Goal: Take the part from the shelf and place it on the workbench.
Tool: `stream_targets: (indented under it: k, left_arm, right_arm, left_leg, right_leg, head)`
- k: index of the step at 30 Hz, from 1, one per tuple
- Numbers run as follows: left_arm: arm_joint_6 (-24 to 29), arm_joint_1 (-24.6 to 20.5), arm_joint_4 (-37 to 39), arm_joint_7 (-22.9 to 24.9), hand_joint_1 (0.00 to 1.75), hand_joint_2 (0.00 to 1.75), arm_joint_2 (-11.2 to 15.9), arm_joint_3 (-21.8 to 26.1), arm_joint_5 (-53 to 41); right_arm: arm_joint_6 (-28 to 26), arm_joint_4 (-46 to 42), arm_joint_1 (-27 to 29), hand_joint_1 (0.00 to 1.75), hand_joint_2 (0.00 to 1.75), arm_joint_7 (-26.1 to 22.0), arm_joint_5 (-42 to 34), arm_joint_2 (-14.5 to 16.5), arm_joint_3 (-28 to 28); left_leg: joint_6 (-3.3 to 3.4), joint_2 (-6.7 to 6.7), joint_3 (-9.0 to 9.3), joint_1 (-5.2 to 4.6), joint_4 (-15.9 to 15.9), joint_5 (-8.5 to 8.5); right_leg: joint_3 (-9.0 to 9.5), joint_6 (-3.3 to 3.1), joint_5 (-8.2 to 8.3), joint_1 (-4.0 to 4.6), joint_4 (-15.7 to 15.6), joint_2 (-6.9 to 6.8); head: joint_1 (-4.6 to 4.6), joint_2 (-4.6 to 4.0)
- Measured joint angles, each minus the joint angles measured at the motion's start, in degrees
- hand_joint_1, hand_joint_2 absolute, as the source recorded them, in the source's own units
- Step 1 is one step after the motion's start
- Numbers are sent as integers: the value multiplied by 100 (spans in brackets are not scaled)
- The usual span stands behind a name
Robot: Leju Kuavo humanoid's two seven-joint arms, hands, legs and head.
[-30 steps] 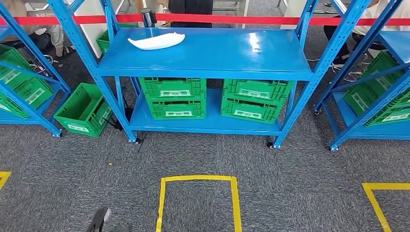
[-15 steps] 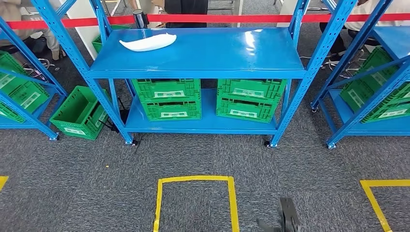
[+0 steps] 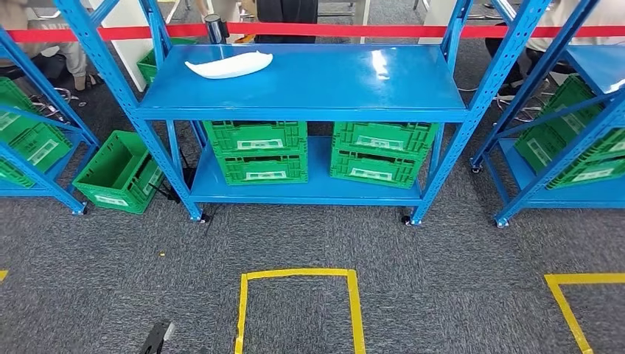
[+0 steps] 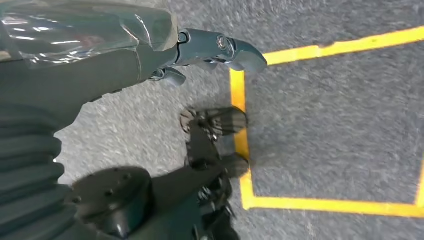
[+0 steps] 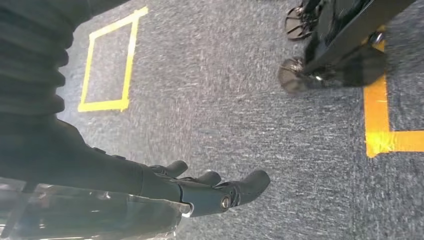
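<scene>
Ahead, white part [image 3: 229,64] on blue shelf [image 3: 309,88]

The blue painted metal shelf [image 3: 309,77] gleams glossy under the lights. The white curved part [image 3: 228,65] looks smooth plastic. Green ribbed plastic crates [image 3: 256,150] sit matt; the grey carpet floor [image 3: 442,280] is rough.

Right hand [image 5: 210,192] empty, fingers apart — above grey carpet [image 5: 240,100], yellow tape [image 5: 107,65].
</scene>
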Motion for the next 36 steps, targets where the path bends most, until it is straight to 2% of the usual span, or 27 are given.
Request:
stream_targets:
  k: [1,2,4,6,7,9,10,11,12,13,15,16,17,19,21,23,25,26,27,28,29,30,31,32,33,36]
  left_arm:
    - [14,-31,-7,-4,0,0,5,-62,87]
    - [27,-61,-13,-9,0,0,13,-124,174]
    - [49,-102,-15,-24,0,0,43,-259,353]
    - [76,-132,-15,-56,0,0,75,-404,540]
    - [89,-155,-15,-84,0,0,89,-479,638]
    - [107,-209,-15,-158,0,0,109,-628,843]
    - [114,-231,-15,-197,0,0,119,-697,941]
    - [121,-248,-15,-238,0,0,130,-765,1038]
    - [126,-265,-16,-281,0,0,140,-835,1137]
    - [130,-290,-17,-323,0,0,153,-905,1233]
    - [136,-356,-26,-409,0,0,190,-1041,1423]
    - [138,-393,-31,-451,0,0,210,-1106,1516]
    - [139,-422,-41,-492,0,0,231,-1164,1604]
    - [123,-456,-98,-582,0,0,265,-1273,1794]
    - [46,-469,-235,-681,0,0,289,-1350,1985]
    - [-80,-494,-411,-755,0,0,294,-1389,2147]
    - [-217,-514,-628,-806,0,0,297,-1422,2293]
    - [-289,-518,-756,-831,0,0,299,-1443,2372]
    - [-364,-526,-882,-859,0,0,302,-1467,2455]
    - [-438,-533,-1003,-886,0,0,303,-1491,2538]
    - [-515,-540,-1130,-915,0,0,303,-1518,2626]
    - [-588,-548,-1252,-944,0,0,304,-1547,2710]
    - [-661,-562,-1374,-974,0,0,308,-1574,2795]
    - [-739,-579,-1497,-1006,0,0,314,-1601,2881]
    - [-818,-597,-1610,-1038,0,0,321,-1627,2962]
    - [-1109,-632,-1988,-1146,0,0,346,-1726,3211]
  right_arm:
    - [-14,25,-30,0,0,25,-120,-7,113]
    - [-30,44,-64,0,0,50,-238,-14,227]
    - [-64,67,-139,0,0,88,-474,-31,468]
    - [-104,79,-214,0,0,130,-722,-56,727]
    - [-126,82,-254,0,0,149,-849,-70,864]
    - [-175,87,-342,0,0,177,-1112,-99,1154]
    - [-199,88,-389,0,0,186,-1233,-111,1295]
    - [-223,89,-435,0,0,197,-1355,-123,1436]
    - [-248,89,-484,0,0,208,-1479,-134,1578]
    - [-276,89,-535,0,0,220,-1601,-145,1721]
    - [-329,89,-644,0,0,240,-1841,-163,2008]
    - [-356,89,-699,0,0,246,-1957,-173,2149]
    - [-381,89,-750,0,0,249,-2058,-181,2273]
    - [-437,87,-847,0,0,254,-2271,-199,2540]
    - [-493,86,-923,0,0,255,-2468,-224,2802]
    - [-526,84,-985,0,0,253,-2609,-251,2981]
    - [-533,80,-1046,0,0,252,-2721,-280,3144]
    - [-536,78,-1079,0,0,252,-2784,-301,3253]
    - [-542,74,-1110,0,0,252,-2850,-325,3367]
    - [-549,71,-1146,0,0,252,-2917,-352,3476]
    - [-556,65,-1189,0,0,251,-2988,-378,3587]
    - [-564,60,-1235,0,0,251,-3057,-402,3693]
    - [-572,55,-1281,0,0,249,-3127,-422,3800]
    - [-580,48,-1324,0,0,247,-3193,-439,3908]
    - [-585,42,-1359,0,0,245,-3259,-454,4011]
    - [-582,12,-1441,0,0,231,-3454,-498,4297]
  left_leg:
    - [-32,-19,-26,-8,62,-37]
    - [-59,-37,-46,-17,108,-68]
    - [-90,-48,-58,-1,140,-97]
    - [-130,-40,-105,32,272,-198]
    - [-160,-38,-202,46,496,-340]
    - [-215,-33,-546,62,1236,-727]
    - [-228,-32,-727,67,1607,-867]
    - [-226,-32,-839,68,1820,-902]
    - [-211,-32,-852,68,1818,-823]
    - [-178,-32,-751,64,1574,-637]
    - [-73,-32,-393,35,773,-227]
    - [-26,-26,-256,14,456,-109]
    - [8,-20,-185,-9,283,-66]
    - [43,-9,-176,-42,199,-58]
    - [74,-7,-135,-24,87,17]
    - [104,-4,-98,1,-17,90]
    - [125,-5,-119,-13,-23,102]
    - [126,-6,-128,-19,-17,104]
    - [126,-9,-133,-24,-9,104]
    - [121,-11,-134,-26,4,101]
    - [108,-12,-135,-27,26,91]
    - [85,-11,-145,-31,59,75]
    - [56,-11,-162,-44,102,53]
    - [26,-10,-183,-56,139,36]
    - [-2,-10,-204,-64,163,27]
    - [-65,-12,-254,-44,230,-11]
  right_leg:
    - [128,-22,79,-5,-242,-11]
    - [180,-72,107,1,-345,-19]
    - [170,-186,119,11,-334,-25]
    - [184,-243,139,-1,-342,-22]
    - [188,-260,149,-11,-346,-24]
    - [178,-277,158,1,-344,-29]
    - [170,-281,160,9,-342,-30]
    - [167,-285,162,17,-342,-29]
    - [170,-287,163,25,-342,-24]
    - [177,-287,163,34,-343,-18]
    - [189,-285,162,57,-344,-9]
    - [185,-280,164,70,-343,-7]
    - [173,-272,167,78,-343,-8]
    - [159,-224,185,80,-364,-11]
    - [124,-180,154,76,-307,-22]
    - [-97,-203,-67,78,141,-29]
    - [-476,-224,-368,75,903,-29]
    - [-606,-203,-435,72,1163,-29]
    - [-641,-161,-421,67,1232,-30]
    - [-560,-105,-321,60,1067,-30]
    - [-378,-47,-161,51,696,-33]
    - [-182,-18,-17,44,285,-37]
    - [-25,-25,100,42,-56,-36]
    - [73,-59,167,47,-269,-36]
    - [96,-114,185,60,-331,-33]
    - [90,-226,228,45,-341,-28]
  head:
    - [1,0]
    - [2,0]
    - [-5,0]
    - [-8,0]
    - [-10,0]
    - [-15,0]
    - [-15,0]
    - [-15,0]
    - [-15,0]
    - [-16,0]
    - [-14,0]
    - [-13,0]
    - [-12,0]
    - [-14,0]
    - [-6,0]
    - [4,0]
    - [6,0]
    - [6,0]
    - [7,0]
    - [7,0]
    - [7,0]
    - [7,0]
    - [4,0]
    - [1,0]
    - [-2,0]
    - [-4,0]
